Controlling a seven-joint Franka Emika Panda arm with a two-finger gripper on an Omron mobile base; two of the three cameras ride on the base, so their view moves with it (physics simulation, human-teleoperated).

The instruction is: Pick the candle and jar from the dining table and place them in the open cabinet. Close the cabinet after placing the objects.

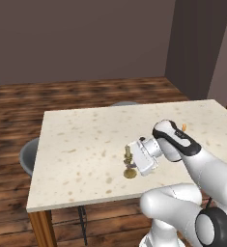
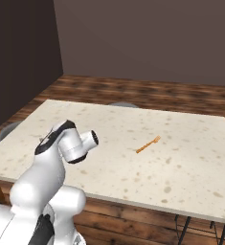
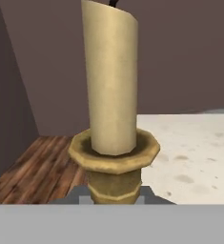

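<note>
On the dining table [image 1: 86, 140], the tool [image 1: 131, 161] pinches the upright candle [image 1: 128, 154].

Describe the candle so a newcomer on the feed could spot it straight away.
Find the cream speckled dining table on the wooden floor. Near its front edge, the white arm's hand is shut on the candle: a cream stub standing upright on a slim brass holder with a round base, unlike the flat orange stick lying farther along.

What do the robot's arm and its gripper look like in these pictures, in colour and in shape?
The arm is built of glossy white, rounded segments with dark, almost black bands at the joints; a black ring marks the lowest joint. The wrist ends in a short white cylinder with a dark face. The gripper has a boxy pale grey-white body. No cables or lettering can be seen.
</note>
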